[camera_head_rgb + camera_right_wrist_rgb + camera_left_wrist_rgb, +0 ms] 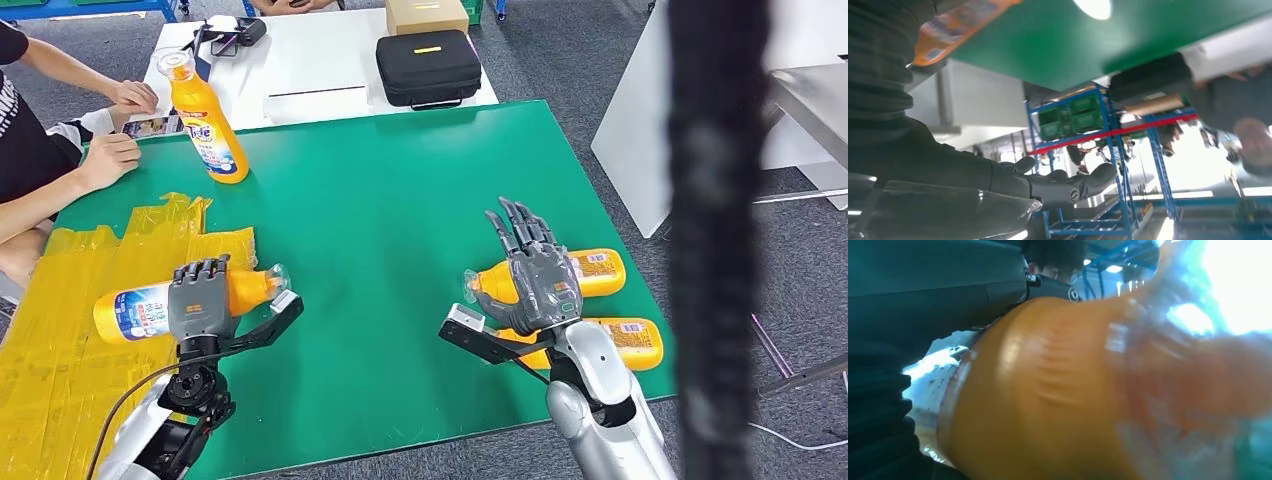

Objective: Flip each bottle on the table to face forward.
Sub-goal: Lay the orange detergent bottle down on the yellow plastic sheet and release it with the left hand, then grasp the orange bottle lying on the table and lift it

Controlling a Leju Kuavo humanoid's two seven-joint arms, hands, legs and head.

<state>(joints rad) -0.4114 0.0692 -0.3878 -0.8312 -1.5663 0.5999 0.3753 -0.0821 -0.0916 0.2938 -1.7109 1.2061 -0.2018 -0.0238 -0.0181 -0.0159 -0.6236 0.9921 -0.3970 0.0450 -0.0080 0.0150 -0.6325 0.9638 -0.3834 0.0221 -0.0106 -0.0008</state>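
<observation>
Held bottle (1048, 405) blurred against left fingers (883, 405)

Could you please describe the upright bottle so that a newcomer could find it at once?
Start at the green table and go to its far left corner, near the seated person's hands. The orange bottle there stands upright, label showing; the other bottles all lie on their sides.

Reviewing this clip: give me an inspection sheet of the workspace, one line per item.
Surface: green table mat.
Job's things: upright orange detergent bottle at the far left; lying orange bottle held by the left hand; two lying orange bottles on the right.
Clutter: crumpled yellow plastic sheet.
Hands: right hand open over the right-side bottles.
Cables: black cable by the left arm.
Surroundings: seated person; black zip case on the white table.
</observation>
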